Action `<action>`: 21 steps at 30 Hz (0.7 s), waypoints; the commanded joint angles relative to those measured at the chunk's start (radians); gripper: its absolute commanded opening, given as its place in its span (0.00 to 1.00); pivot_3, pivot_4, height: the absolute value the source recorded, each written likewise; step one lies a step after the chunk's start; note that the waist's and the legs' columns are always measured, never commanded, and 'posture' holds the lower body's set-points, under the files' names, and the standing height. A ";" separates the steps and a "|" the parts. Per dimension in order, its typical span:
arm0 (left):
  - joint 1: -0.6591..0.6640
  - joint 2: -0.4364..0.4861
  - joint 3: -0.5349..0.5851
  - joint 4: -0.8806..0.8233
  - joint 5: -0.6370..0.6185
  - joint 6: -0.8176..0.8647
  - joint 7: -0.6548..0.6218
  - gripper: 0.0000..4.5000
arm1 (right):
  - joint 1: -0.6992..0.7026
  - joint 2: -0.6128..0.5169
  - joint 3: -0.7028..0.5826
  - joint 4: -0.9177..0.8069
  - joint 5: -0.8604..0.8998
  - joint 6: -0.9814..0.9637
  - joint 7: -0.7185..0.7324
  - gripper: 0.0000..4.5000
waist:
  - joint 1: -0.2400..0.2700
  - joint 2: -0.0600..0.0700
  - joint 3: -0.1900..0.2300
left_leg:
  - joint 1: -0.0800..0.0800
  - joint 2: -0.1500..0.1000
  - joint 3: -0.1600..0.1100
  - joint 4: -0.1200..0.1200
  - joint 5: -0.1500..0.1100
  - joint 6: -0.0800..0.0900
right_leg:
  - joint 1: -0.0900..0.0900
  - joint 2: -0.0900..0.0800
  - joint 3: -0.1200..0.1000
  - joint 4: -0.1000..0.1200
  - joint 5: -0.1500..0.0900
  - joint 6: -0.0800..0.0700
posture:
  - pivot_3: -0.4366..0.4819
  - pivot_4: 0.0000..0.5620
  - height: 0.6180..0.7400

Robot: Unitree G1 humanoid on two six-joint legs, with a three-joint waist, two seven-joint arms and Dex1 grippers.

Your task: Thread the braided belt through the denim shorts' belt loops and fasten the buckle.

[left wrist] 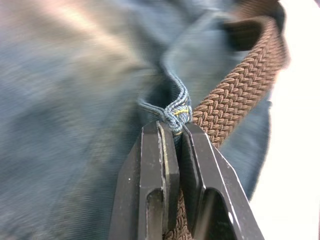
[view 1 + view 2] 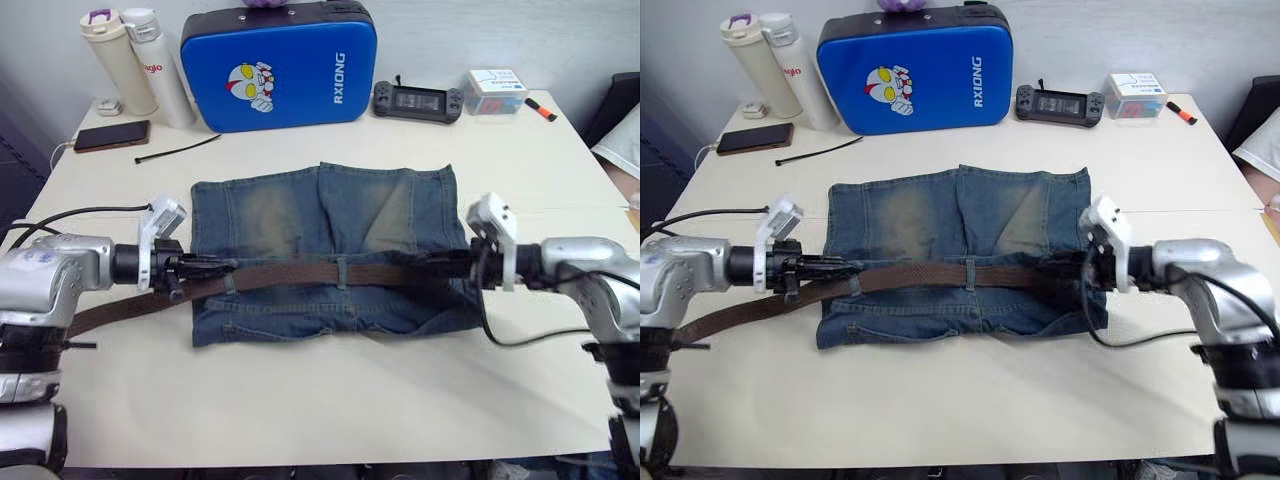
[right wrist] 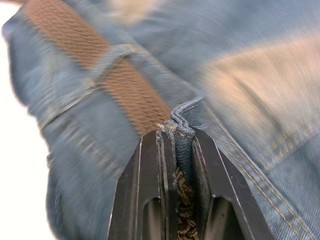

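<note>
- Head view: denim shorts (image 2: 330, 255) lie on the table (image 2: 330, 400) with the waistband held up off it, the braided belt (image 2: 290, 275) running along the waistband under a belt loop (image 2: 342, 271), its tail trailing past my left gripper (image 2: 205, 266); my right gripper (image 2: 440, 264) meets the opposite edge.
- Left wrist view: my fingers (image 1: 160, 165) pinch a denim fold beside the belt.
- Right wrist view: my fingers (image 3: 150, 170) clamp denim and belt together.

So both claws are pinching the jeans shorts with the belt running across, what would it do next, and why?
Probably lay the faded blue denim shorts out flat, bringing the waistband down to the table with both grippers. Both grippers, the right gripper too, have jaws shut on denim folds, while the belt already runs under the narrow denim belt loops and the buckle isn't fastened.
</note>
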 commanded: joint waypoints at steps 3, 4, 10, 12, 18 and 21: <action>0.188 0.132 0.050 -0.220 -0.064 -0.104 -0.181 0.00 | 0.267 -0.189 -0.134 -0.211 0.085 -0.123 0.297 0.02 | 0.004 0.000 0.000 | 0.000 0.001 0.000 0.001 0.000 0.000 | 0.002 0.000 0.001 -0.002 0.000 0.000 | 0.48 0.27 0.48; 0.220 0.152 0.054 -0.246 -0.069 -0.115 -0.198 0.00 | 0.306 -0.208 -0.157 -0.238 0.111 -0.119 0.321 0.02 | 0.005 0.000 0.000 | 0.001 0.002 -0.001 0.001 0.000 0.000 | 0.006 0.000 0.002 -0.006 0.000 0.000 | 0.48 0.27 0.48; 0.415 0.228 0.050 -0.385 -0.049 -0.224 -0.271 0.00 | 0.653 -0.223 -0.264 -0.327 0.066 -0.314 0.423 0.02 | 0.021 0.000 0.000 | 0.005 0.003 -0.003 0.000 0.000 0.000 | 0.014 0.000 0.002 -0.016 0.000 0.000 | 0.48 0.27 0.48; 0.448 0.239 0.013 -0.389 -0.005 -0.277 -0.270 0.00 | 0.710 -0.248 -0.210 -0.290 0.000 -0.339 0.414 0.02 | 0.025 0.000 0.000 | 0.008 0.002 -0.002 0.000 0.000 0.000 | 0.017 0.000 0.002 -0.016 0.000 0.000 | 0.48 0.27 0.48; 0.482 0.294 -0.047 -0.415 -0.036 -0.249 -0.311 0.10 | 0.818 -0.442 -0.150 -0.250 0.028 -0.184 0.427 0.02 | 0.027 0.002 0.000 | 0.020 0.003 -0.003 -0.003 -0.003 0.003 | 0.031 0.000 0.001 -0.025 0.000 -0.001 | 0.48 0.27 0.48; 0.494 0.320 -0.043 -0.413 -0.058 -0.235 -0.333 0.38 | 0.832 -0.477 -0.189 -0.237 0.065 -0.193 0.427 0.35 | 0.027 0.002 0.000 | 0.019 0.003 -0.004 -0.003 -0.003 0.003 | 0.031 0.000 0.000 -0.026 0.000 -0.001 | 0.48 0.27 0.48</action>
